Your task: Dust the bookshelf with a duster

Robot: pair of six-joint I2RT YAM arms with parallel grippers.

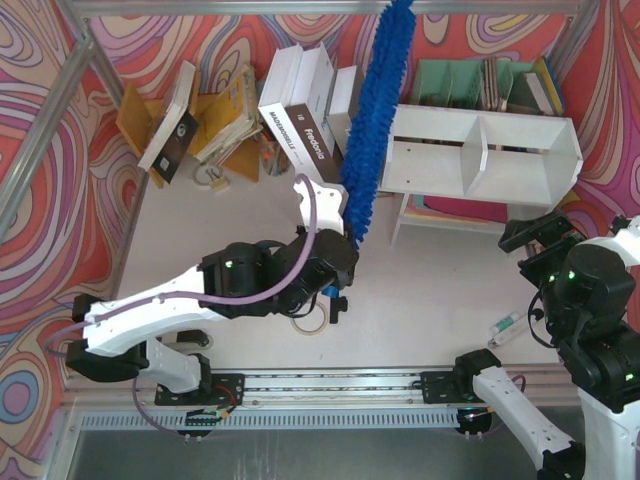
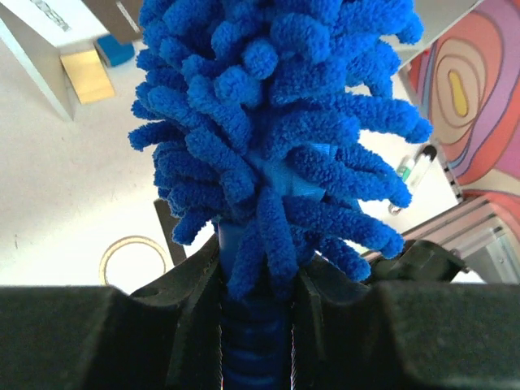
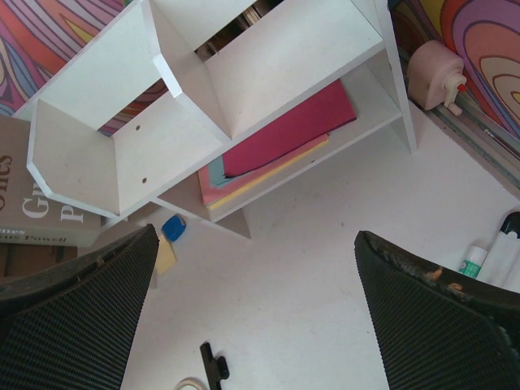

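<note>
The bright blue fluffy duster [image 1: 375,120] slants from the table's middle toward the back wall, its strands lying along the left end of the white bookshelf [image 1: 480,150]. I cannot tell whether it touches the shelf. My left gripper [image 1: 343,252] is shut on the duster's ribbed blue handle [image 2: 253,341], just below the fluffy head [image 2: 276,122]. My right gripper [image 1: 530,235] hovers open in front of the shelf's right end with nothing between its fingers [image 3: 81,309]. The right wrist view shows the bookshelf [image 3: 276,65] with its two bare compartments.
Books [image 1: 300,110] and a yellow-orange rack [image 1: 215,120] stand at the back left, a teal organizer [image 1: 470,80] behind the shelf. Coloured sheets [image 3: 276,138] lie under the shelf. A tape ring [image 1: 310,322], a black clip [image 3: 213,366] and a glue stick [image 1: 508,325] lie nearby.
</note>
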